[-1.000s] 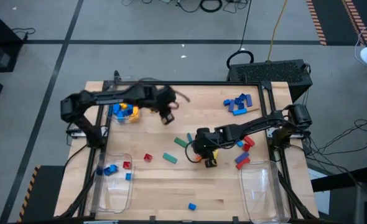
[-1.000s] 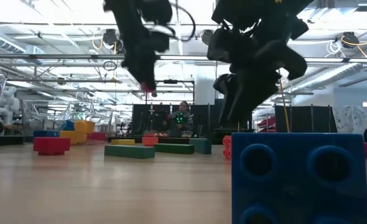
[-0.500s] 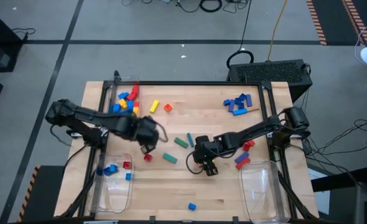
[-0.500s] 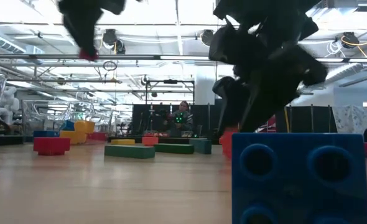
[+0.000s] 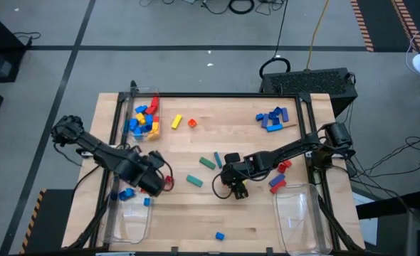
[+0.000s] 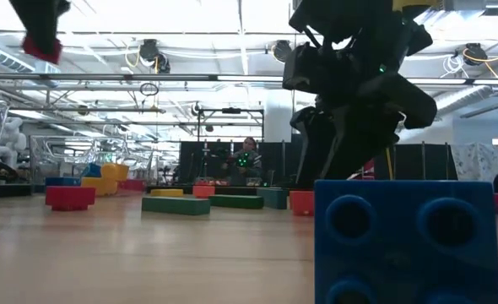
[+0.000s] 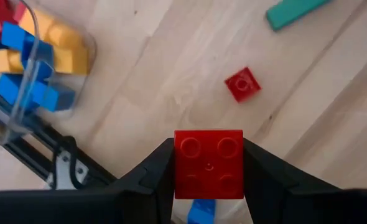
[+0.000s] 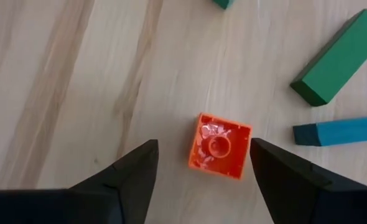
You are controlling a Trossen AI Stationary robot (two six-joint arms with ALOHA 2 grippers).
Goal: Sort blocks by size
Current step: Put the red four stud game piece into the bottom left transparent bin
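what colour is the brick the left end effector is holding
Red: the brick held in the left end effector shows best in the left wrist view.

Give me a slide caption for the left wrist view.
Left hand grips a red brick above the table, a small red cube beyond.

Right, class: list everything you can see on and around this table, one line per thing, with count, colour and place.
Clear bins: three; far left with many bricks, near left with a few, near right.
Blue brick pile: several, far right.
Green and teal bars: several, centre.
Orange brick: one, between right fingers, on table.
Red brick: one, in left gripper.
Small red brick: one, on table.
Left gripper: beside near-left bin.
Right gripper: centre, open.
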